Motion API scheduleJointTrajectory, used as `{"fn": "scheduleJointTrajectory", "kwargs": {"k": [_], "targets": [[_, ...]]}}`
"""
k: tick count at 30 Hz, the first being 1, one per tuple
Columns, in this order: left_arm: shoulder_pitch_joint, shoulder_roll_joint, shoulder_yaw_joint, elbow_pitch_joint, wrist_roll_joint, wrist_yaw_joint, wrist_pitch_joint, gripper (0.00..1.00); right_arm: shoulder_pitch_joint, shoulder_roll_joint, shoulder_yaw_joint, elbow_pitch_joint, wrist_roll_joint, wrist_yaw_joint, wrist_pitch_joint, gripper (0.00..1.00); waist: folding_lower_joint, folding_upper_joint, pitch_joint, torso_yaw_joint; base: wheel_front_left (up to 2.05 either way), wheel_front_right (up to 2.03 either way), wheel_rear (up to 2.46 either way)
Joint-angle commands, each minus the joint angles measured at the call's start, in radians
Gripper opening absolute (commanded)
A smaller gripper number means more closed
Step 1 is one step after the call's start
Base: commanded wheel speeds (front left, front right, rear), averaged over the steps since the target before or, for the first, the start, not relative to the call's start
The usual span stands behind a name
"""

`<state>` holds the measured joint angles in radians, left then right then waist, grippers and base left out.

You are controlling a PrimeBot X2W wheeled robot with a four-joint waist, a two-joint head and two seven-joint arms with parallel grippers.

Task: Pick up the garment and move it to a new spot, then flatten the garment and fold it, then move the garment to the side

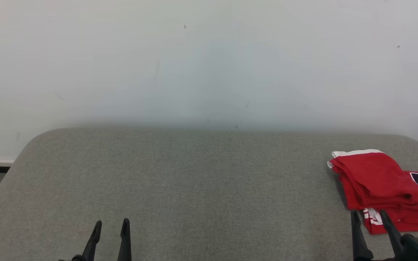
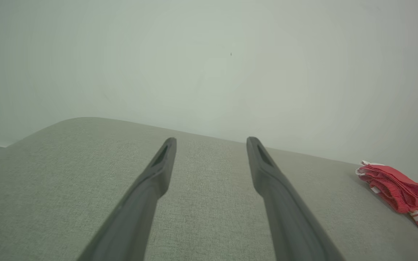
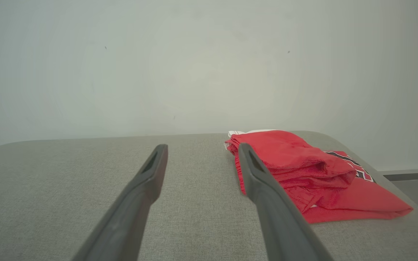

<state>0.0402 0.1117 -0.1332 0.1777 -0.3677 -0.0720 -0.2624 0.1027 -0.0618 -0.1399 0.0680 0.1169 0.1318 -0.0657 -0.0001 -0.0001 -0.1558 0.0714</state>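
One garment (image 1: pixel 379 185) lies on the padded surface (image 1: pixel 194 174), far over on the robot's right, close to the rounded right corner: a red piece of soft, slightly crinkled cloth, folded into a flattish layered stack. It has white trim along its far edge and on a strip at its near edge, and a dark numeral printed on its right part. The surface is a single broad pad covered in grey woven fabric with a fine grain and rounded corners; behind it stands a plain pale wall (image 1: pixel 209 65). There are two grippers, each with two long, dark, tapering fingers. The left gripper (image 1: pixel 111 222) stands wide apart over bare grey cloth, holding nothing. The right gripper (image 1: pixel 369 212) is likewise spread wide and empty, its tips just beside the garment's near left edge.
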Motion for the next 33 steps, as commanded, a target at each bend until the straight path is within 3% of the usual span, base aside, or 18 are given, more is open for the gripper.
{"fn": "scheduleJointTrajectory", "kwargs": {"k": [1, 17, 33], "targets": [[0.019, -0.007, 0.007, -0.001, 0.011, -0.009, -0.003, 1.00, 0.012, 0.004, 0.006, 0.005, -0.005, -0.003, -0.013, 1.00, 0.0001, 0.0001, -0.008, -0.013, 0.00, 0.00, 0.00], [0.047, -0.049, 0.087, 0.018, 0.048, -0.051, -0.003, 1.00, -0.010, 0.012, 0.030, 0.056, 0.030, -0.003, -0.029, 1.00, 0.0001, 0.0001, -0.003, -0.038, 0.00, 0.00, 0.00], [0.033, -0.057, 0.115, 0.037, 0.033, -0.058, -0.003, 1.00, -0.019, 0.012, 0.042, 0.075, 0.043, -0.003, -0.038, 1.00, 0.0001, 0.0001, 0.005, -0.037, 0.00, 0.00, 0.00]]}}
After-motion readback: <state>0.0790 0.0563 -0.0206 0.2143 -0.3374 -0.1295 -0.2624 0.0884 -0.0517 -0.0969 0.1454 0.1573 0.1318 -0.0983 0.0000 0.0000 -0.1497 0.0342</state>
